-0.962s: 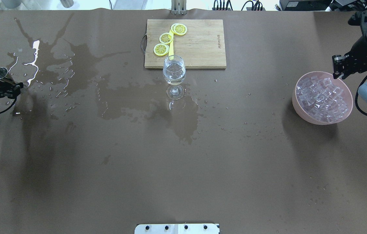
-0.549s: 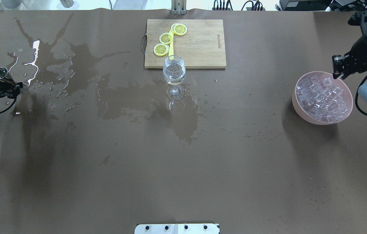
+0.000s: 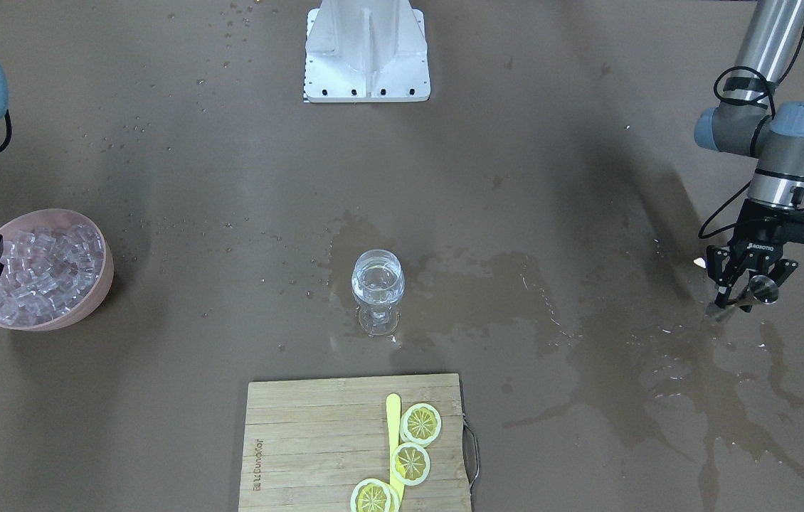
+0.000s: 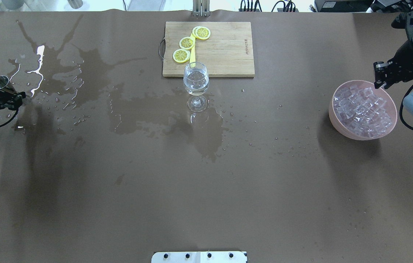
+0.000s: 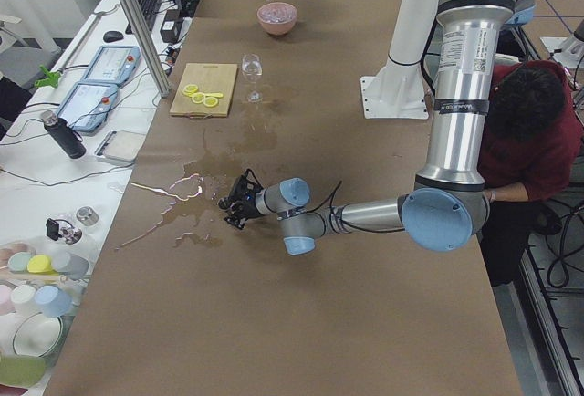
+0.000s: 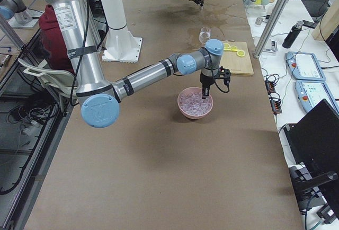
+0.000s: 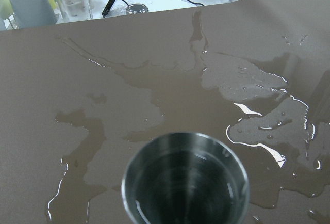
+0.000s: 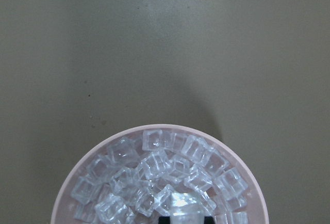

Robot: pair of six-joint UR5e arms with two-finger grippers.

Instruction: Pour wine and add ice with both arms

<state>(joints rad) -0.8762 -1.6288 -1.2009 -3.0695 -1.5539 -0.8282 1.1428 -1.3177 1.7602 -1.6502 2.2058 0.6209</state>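
The wine [image 4: 196,79] sits in the stemmed glass [image 4: 196,86] at mid-desk, just in front of the cutting board [image 4: 224,49]. Its level looks the same as it did a second ago. You cannot make out any cube in the glass. The ice [image 4: 363,106] is nearly all heaped in the pink bowl [image 4: 331,111], well off to the robot's right.

Very little has moved. The left gripper [image 3: 745,290] is still at the desk's left end. Its jaws are clenched on the jigger [image 7: 185,180], whose cup shows only a wet film. That suggests the pour is finished and this arm is just staying over the spilled puddles [image 4: 82,73].

The right gripper [image 4: 381,83] has not shifted; it hangs over the bowl's far rim, above the cubes. The right wrist view shows only a dark tip at its lower edge with a bright cube just above. Those jaws are most likely already pinching a cube.

So the ice step is the live one, and nothing has yet been carried toward the glass.
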